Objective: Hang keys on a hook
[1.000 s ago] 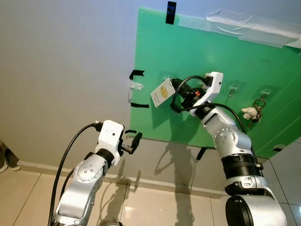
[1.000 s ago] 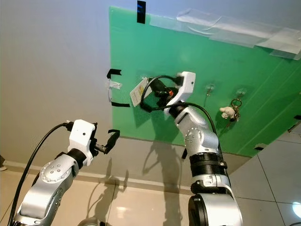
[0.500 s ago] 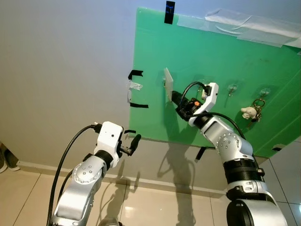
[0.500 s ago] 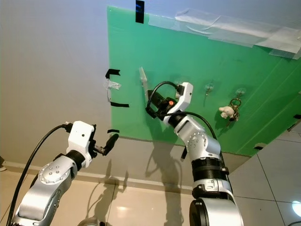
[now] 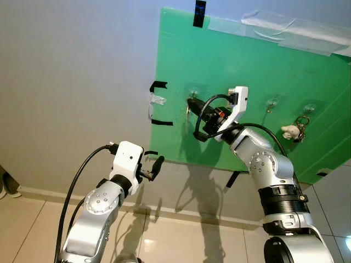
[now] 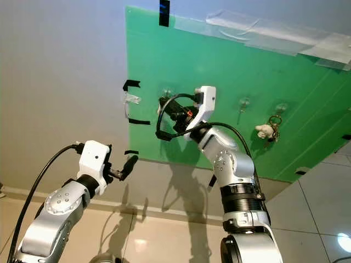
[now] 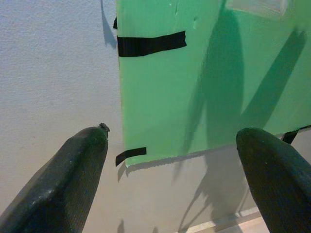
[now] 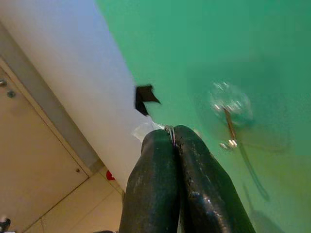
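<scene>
Your right gripper [image 5: 190, 103] is raised against the green board [image 5: 230, 66] on the wall, its fingers [image 8: 165, 170] pressed together on a thin metal ring [image 8: 170, 130] of the keys, which peeks out at the tips. It sits just beside the leftmost clear suction hook [image 8: 227, 108], not on it. Farther right on the board, another keyring with a small pale charm [image 5: 295, 129] hangs from its own hook. Your left gripper [image 5: 156, 163] hovers lower, near the board's bottom left corner, fingers [image 7: 73, 189] spread wide and holding nothing.
</scene>
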Robot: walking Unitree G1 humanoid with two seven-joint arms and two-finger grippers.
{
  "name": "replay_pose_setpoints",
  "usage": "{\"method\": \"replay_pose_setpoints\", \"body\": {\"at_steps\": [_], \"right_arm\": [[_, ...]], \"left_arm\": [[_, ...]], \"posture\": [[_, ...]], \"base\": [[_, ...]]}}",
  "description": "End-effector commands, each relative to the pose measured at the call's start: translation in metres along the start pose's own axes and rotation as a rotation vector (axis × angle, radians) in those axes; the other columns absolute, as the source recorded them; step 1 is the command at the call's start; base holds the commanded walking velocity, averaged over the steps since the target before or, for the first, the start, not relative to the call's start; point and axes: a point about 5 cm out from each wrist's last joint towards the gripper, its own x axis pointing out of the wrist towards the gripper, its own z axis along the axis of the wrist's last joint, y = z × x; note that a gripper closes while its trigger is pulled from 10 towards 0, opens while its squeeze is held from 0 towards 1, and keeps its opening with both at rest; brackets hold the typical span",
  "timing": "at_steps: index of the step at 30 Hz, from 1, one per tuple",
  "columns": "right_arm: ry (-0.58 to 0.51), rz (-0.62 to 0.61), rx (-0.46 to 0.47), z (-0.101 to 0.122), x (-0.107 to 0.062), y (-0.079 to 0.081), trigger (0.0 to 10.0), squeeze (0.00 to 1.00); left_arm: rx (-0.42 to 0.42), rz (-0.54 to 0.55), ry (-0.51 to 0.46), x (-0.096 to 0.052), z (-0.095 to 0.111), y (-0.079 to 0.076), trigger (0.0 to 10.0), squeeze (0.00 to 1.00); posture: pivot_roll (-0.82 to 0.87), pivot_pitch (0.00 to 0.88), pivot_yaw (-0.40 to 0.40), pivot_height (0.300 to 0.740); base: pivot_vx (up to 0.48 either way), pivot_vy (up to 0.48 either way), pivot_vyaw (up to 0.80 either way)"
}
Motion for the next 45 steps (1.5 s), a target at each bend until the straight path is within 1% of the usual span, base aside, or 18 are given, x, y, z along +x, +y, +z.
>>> {"method": "replay_pose_setpoints", "body": {"at_steps": [1, 3, 4, 6, 8, 11, 16, 20, 26, 31, 40, 45], "right_arm": [[-0.019, 0.003, -0.021, 0.009, -0.002, 0.000, 10.0, 0.00], [-0.017, -0.003, -0.008, 0.008, -0.002, -0.001, 10.0, 0.00], [-0.018, -0.017, 0.023, 0.006, -0.004, -0.004, 10.0, 0.00], [-0.019, -0.021, 0.036, 0.006, -0.005, -0.005, 10.0, 0.00], [-0.024, -0.028, 0.062, 0.005, -0.006, -0.005, 10.0, 0.00], [-0.023, -0.031, 0.077, 0.006, -0.008, -0.004, 10.0, 0.00], [-0.010, -0.053, 0.069, 0.004, -0.012, -0.007, 10.0, 0.00], [0.002, -0.090, 0.052, 0.002, -0.018, -0.016, 10.0, 0.00], [-0.006, -0.107, 0.057, 0.003, -0.018, -0.018, 10.0, 0.00], [-0.011, -0.106, 0.057, 0.004, -0.016, -0.018, 10.0, 0.00], [-0.007, -0.058, 0.053, 0.005, -0.015, -0.013, 10.0, 0.00], [0.010, -0.012, 0.039, 0.005, -0.014, -0.008, 10.0, 0.00]], "left_arm": [[0.002, 0.003, -0.003, -0.001, 0.002, -0.002, 10.0, 0.00], [0.001, 0.004, -0.003, -0.001, 0.002, -0.002, 10.0, 0.00], [0.001, 0.005, -0.003, -0.001, 0.002, -0.002, 10.0, 0.00], [0.001, 0.006, -0.003, -0.001, 0.002, -0.002, 10.0, 0.00], [0.001, 0.007, -0.002, -0.002, 0.002, -0.002, 10.0, 0.00], [0.000, 0.006, -0.003, -0.003, 0.002, -0.002, 10.0, 0.00], [-0.002, 0.005, -0.003, -0.004, 0.003, -0.002, 10.0, 0.00], [-0.003, 0.002, -0.002, -0.004, 0.003, -0.003, 10.0, 0.00], [0.000, -0.001, 0.002, -0.005, 0.002, -0.002, 10.0, 0.00], [0.002, 0.000, 0.005, -0.005, 0.002, -0.002, 10.0, 0.00], [-0.001, 0.006, 0.005, -0.005, 0.001, -0.002, 10.0, 0.00], [-0.003, 0.008, 0.006, -0.006, 0.001, -0.003, 10.0, 0.00]], "posture": [[0.16, 0.000, -0.121, 0.740], [0.16, 0.000, -0.121, 0.740], [0.16, 0.000, -0.122, 0.740], [0.16, 0.000, -0.122, 0.740], [0.15, 0.000, -0.121, 0.740], [0.15, 0.000, -0.122, 0.740], [0.15, 0.000, -0.121, 0.740], [0.15, 0.000, -0.119, 0.740], [0.15, 0.000, -0.114, 0.740], [0.15, 0.000, -0.114, 0.740], [0.15, 0.000, -0.122, 0.740], [0.16, 0.000, -0.123, 0.740]], "base": [[0.000, 0.000, 0.00], [0.000, 0.000, 0.00], [0.000, 0.000, 0.00], [0.000, 0.000, 0.00], [0.000, 0.000, 0.00], [0.000, 0.000, 0.00], [0.000, 0.000, 0.00], [0.000, 0.000, 0.00], [0.000, 0.000, 0.00], [0.000, 0.000, 0.00], [0.000, 0.000, 0.00], [0.000, 0.000, 0.00]]}}
